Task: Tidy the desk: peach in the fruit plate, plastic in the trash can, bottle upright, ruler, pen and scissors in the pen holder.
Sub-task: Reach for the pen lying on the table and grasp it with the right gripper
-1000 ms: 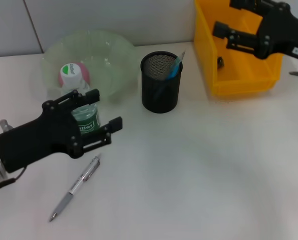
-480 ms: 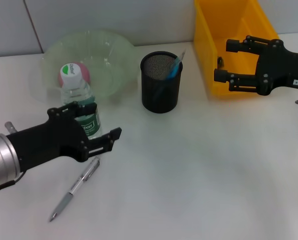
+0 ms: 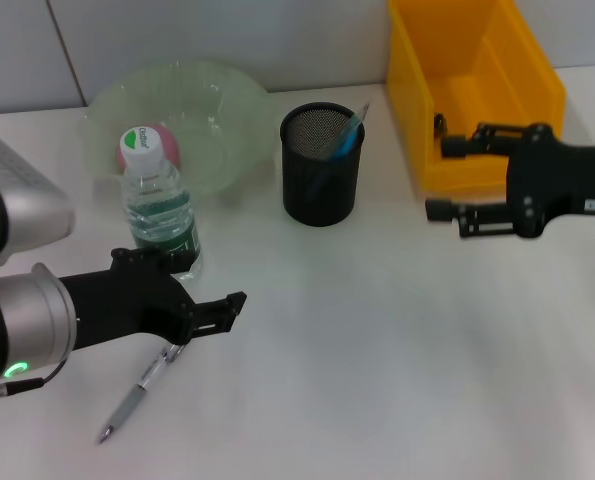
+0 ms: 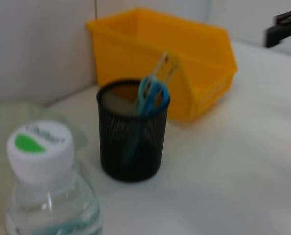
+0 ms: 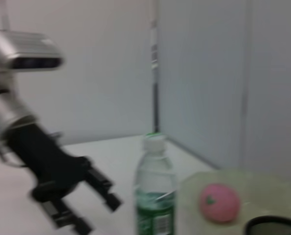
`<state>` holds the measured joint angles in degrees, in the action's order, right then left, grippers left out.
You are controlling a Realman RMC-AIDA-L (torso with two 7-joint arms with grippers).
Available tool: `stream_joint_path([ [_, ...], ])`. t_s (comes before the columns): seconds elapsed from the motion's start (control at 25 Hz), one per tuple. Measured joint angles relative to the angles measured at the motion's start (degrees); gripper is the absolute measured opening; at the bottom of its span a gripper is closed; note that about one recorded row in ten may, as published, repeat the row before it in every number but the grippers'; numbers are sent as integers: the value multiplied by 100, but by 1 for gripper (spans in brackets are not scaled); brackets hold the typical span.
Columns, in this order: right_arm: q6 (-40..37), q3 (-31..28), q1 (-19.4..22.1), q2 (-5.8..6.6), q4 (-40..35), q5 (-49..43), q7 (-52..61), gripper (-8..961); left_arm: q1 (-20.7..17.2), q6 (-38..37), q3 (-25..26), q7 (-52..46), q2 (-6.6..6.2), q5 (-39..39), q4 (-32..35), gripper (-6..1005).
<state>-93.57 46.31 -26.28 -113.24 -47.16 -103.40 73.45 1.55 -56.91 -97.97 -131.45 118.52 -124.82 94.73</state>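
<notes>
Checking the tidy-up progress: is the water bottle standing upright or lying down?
Upright: the bottle stands on its base, cap up, free of the open left claw.

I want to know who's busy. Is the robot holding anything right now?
No, nothing. The left gripper is open beside the upright clear plastic bottle; the right gripper is open by the yellow bin.

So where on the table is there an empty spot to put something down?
The widest bare patch is the near middle of the table, between the pen beside the left claw and the right claw. It is crowded at the back, where the bottle, fruit plate, pen holder and yellow bin stand.
</notes>
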Motion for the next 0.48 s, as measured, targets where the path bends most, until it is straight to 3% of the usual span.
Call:
stream_joint_path([
  [0.32, -504, -89, 17, 81, 12, -366, 2, 797, 391, -164, -221, -1175, 7, -950, -17, 784],
  [0.44, -703, -180, 74, 188, 107, -407, 6, 795, 515, -351, -238, -1570, 7, -1229, 46, 784],
  [0.48, -798, -265, 113, 277, 161, -475, 45, 794, 616, -531, -240, -1762, 6, -1336, 89, 784],
])
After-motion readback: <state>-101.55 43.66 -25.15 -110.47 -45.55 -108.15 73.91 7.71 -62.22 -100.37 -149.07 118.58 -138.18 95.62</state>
